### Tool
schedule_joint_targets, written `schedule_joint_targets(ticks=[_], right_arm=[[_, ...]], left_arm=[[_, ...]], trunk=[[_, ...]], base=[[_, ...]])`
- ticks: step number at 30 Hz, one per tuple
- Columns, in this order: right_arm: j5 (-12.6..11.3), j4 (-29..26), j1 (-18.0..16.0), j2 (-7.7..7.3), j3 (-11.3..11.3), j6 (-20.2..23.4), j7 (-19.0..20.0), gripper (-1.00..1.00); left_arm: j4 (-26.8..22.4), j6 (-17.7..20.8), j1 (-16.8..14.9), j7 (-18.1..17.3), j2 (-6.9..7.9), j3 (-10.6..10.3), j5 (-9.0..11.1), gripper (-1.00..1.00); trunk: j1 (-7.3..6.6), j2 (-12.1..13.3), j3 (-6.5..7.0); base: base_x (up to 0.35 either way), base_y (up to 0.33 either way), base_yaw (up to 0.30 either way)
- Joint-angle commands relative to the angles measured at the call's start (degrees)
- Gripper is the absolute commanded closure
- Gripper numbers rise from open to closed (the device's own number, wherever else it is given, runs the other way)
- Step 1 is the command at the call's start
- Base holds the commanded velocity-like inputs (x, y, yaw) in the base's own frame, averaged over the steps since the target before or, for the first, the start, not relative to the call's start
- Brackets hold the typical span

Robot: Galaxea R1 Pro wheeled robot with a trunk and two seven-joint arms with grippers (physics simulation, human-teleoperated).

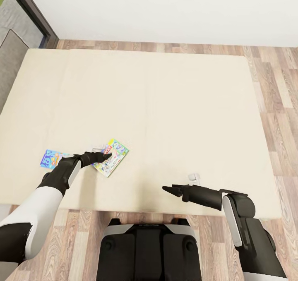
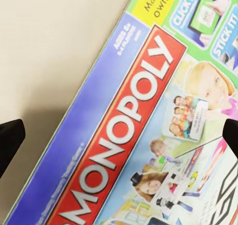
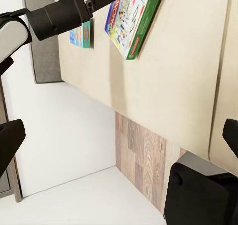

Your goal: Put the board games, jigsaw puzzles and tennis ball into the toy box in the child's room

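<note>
The left gripper [image 1: 103, 156] hangs spread above the Monopoly box [image 1: 112, 157] on the bed [image 1: 165, 107], ready to pinch it, while the right gripper [image 1: 169, 189] waits spread nearby.

Illumination was bright, even and diffuse, without glare. The bed [image 1: 157, 107] carried only faint, soft-edged shadows beneath both arms in the lower part of the head frame. In the left wrist frame, a blurred grey shadow lay at lower left beside the Monopoly box [image 2: 148, 135], whose print was slightly soft. Render edges appeared mildly pixelated.
</note>
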Motion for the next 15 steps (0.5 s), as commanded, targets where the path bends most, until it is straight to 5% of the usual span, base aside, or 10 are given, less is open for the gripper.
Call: schedule_joint_targets(ticks=[1, 15], right_arm=[[-0.19, -0.01, -0.02, 0.03, -0.10, 0.38, 0.06, -1.00], [-0.12, 0.23, -0.02, 0.04, -0.03, 0.38, -1.10, -1.00]], left_arm=[[-0.07, 0.32, -0.01, -0.28, -0.01, 0.13, -0.05, -1.00], [-0.05, -0.02, 0.07, -0.29, -0.01, 0.14, -0.01, -1.00]], trunk=[[0.02, -0.07, -0.14], [0.02, -0.07, -1.45]], base=[[0.000, 0.000, 0.000], [0.000, 0.000, 0.000]])
